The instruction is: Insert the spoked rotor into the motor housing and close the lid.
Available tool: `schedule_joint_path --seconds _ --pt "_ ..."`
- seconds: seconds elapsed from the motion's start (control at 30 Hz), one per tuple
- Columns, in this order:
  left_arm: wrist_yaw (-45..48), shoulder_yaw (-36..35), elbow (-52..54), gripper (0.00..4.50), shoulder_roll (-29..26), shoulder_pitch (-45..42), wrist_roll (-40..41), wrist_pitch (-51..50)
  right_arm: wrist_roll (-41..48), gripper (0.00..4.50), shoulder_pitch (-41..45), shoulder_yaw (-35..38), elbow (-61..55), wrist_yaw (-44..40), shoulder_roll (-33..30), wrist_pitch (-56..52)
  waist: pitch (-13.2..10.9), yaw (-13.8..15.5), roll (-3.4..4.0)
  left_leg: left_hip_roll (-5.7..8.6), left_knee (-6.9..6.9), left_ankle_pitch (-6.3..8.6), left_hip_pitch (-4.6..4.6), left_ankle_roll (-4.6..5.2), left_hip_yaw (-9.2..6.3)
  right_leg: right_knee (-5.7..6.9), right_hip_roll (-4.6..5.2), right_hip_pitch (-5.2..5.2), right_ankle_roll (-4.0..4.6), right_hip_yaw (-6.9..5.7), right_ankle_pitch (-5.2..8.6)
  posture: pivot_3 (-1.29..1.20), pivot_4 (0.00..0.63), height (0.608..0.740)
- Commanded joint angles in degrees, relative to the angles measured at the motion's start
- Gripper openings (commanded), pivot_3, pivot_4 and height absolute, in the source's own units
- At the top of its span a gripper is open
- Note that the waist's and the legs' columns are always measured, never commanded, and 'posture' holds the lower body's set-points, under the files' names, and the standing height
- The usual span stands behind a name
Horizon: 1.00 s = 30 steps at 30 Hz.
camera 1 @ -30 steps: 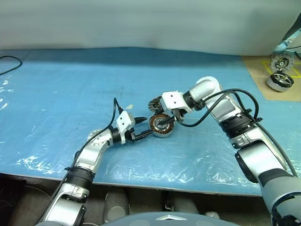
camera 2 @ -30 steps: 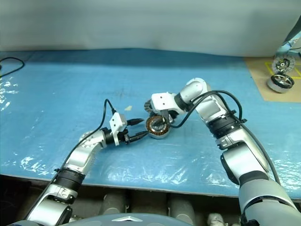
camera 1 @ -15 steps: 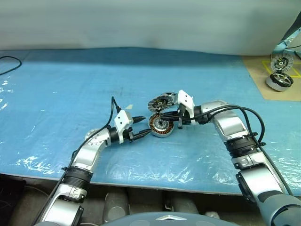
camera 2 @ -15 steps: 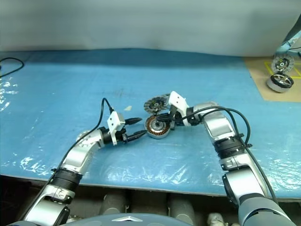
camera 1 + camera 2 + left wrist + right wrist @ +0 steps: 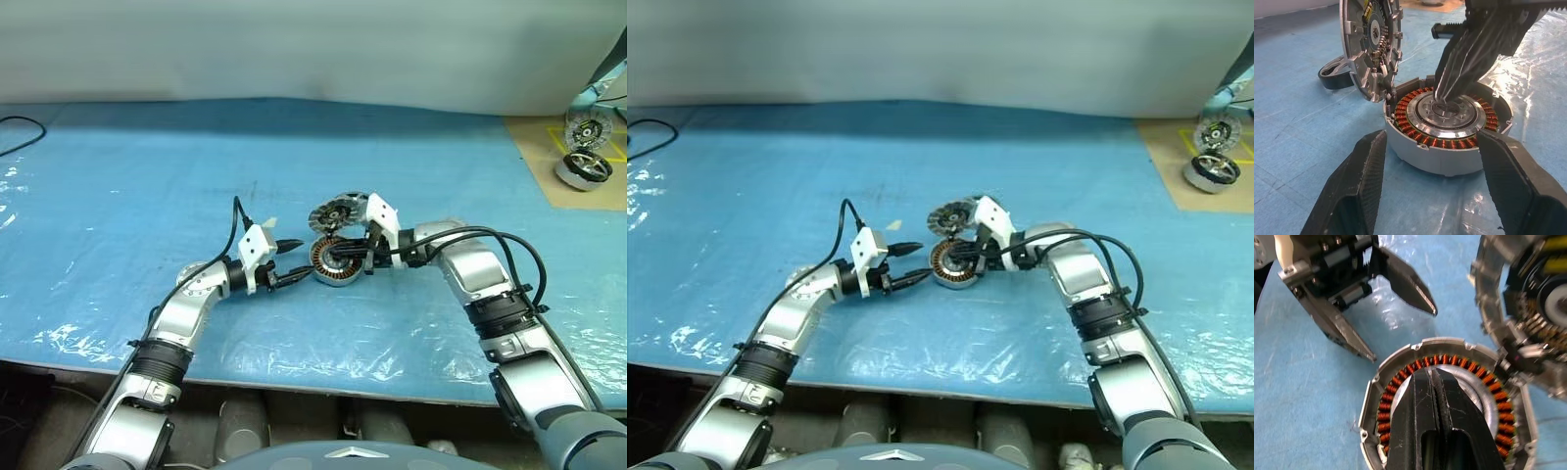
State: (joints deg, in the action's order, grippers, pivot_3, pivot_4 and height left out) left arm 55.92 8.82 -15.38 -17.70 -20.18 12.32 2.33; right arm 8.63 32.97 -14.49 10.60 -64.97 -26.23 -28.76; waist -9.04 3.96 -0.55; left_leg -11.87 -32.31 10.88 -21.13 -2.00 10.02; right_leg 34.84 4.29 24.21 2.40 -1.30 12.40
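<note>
The motor housing [image 5: 331, 260] sits on the blue sheet [image 5: 147, 186] just right of centre in the head view, open side up. Inside it a ring of copper-coloured windings [image 5: 1411, 128] runs round a silver central hub [image 5: 1447, 111]; nothing else lies in the can. A round silver lid [image 5: 338, 211], its inner face crowded with small parts, stands tilted up at the housing's far edge, its lower rim meeting the can's wall (hinged or merely leaning, I cannot tell).

The right gripper [image 5: 1432, 373] comes in from the right of the frame with its two black fingers pressed together, empty, the tips resting over the hub in the middle of the windings. The left gripper [image 5: 297, 262] lies level just left of the housing, its fingers spread apart on either side of the can's near wall and holding nothing; whether a fingertip touches the wall is not clear.

In the left wrist view a flat dark-rimmed ring, apparently the spoked rotor [image 5: 1334, 77], lies on the sheet behind the raised lid.

At the upper right of the head view one wheel-like motor of similar size, its lid raised behind it, stands on a brown board [image 5: 549, 166], well apart from the work.
</note>
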Motion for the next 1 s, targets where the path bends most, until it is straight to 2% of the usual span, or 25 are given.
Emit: schedule_joint_path --seconds 0.03,0.23,0.37,0.47,0.67,0.93,1.0 --pt "0.1 -0.5 0.4 3.02 0.1 -0.1 0.5 1.5 -1.5 0.05 -0.3 -1.5 2.4 1.8 1.0 1.7 0.0 -0.1 0.00 0.00 0.00 0.00 0.02 0.00 0.00 0.00 0.00 0.00 0.00 0.01 0.00 0.00 0.150 0.740" --pt "0.0 -0.5 0.9 3.02 0.2 0.1 0.4 1.4 -1.3 0.05 -0.1 -2.4 5.8 2.9 2.1 -1.0 0.0 -0.3 0.00 0.00 -0.01 0.01 0.29 -0.02 0.01 0.03 -0.01 -0.19 0.02 0.01 -0.01 0.00 0.150 0.740" --pt "-0.3 -0.3 2.3 3.02 0.1 0.4 0.5 0.6 0.7 0.05 1.3 0.1 12.1 5.8 4.4 -11.1 0.0 -0.6 -0.01 -0.01 0.02 0.01 0.61 -0.02 0.01 0.02 -0.01 -0.47 0.02 0.04 -0.01 0.00 0.150 0.740" --pt "-0.5 -0.2 2.8 3.02 0.1 0.3 0.5 0.2 3.1 0.05 2.2 3.4 14.9 8.0 6.0 -17.6 0.0 -0.9 -0.01 -0.01 0.15 0.03 1.20 -0.02 0.01 -0.07 -0.01 -1.04 -0.01 0.04 0.02 0.00 0.150 0.740" --pt "-0.6 -0.1 3.6 3.02 0.1 0.1 0.5 -0.5 7.1 0.05 0.1 6.1 13.3 10.5 6.5 -29.1 0.1 -1.0 0.03 0.01 0.17 0.03 1.31 -0.02 0.00 -0.08 0.01 -1.12 -0.38 0.06 0.24 0.00 0.150 0.740" --pt "-0.4 -0.1 3.5 3.02 0.0 -0.6 0.5 -0.9 5.6 0.05 -0.6 7.2 15.3 19.5 7.2 -31.2 0.4 -1.0 -0.04 0.05 0.59 0.02 1.28 -0.05 0.03 -0.35 0.02 -1.15 -0.05 0.06 0.13 0.00 0.150 0.740" --pt "-0.3 -0.1 3.6 3.02 0.0 -0.7 0.6 -1.1 5.3 0.05 -0.2 8.6 16.4 22.9 8.0 -31.8 0.4 -1.1 -0.06 0.07 0.72 0.01 1.39 -0.07 0.02 -0.35 0.02 -1.28 -0.45 0.07 0.37 0.00 0.150 0.740"
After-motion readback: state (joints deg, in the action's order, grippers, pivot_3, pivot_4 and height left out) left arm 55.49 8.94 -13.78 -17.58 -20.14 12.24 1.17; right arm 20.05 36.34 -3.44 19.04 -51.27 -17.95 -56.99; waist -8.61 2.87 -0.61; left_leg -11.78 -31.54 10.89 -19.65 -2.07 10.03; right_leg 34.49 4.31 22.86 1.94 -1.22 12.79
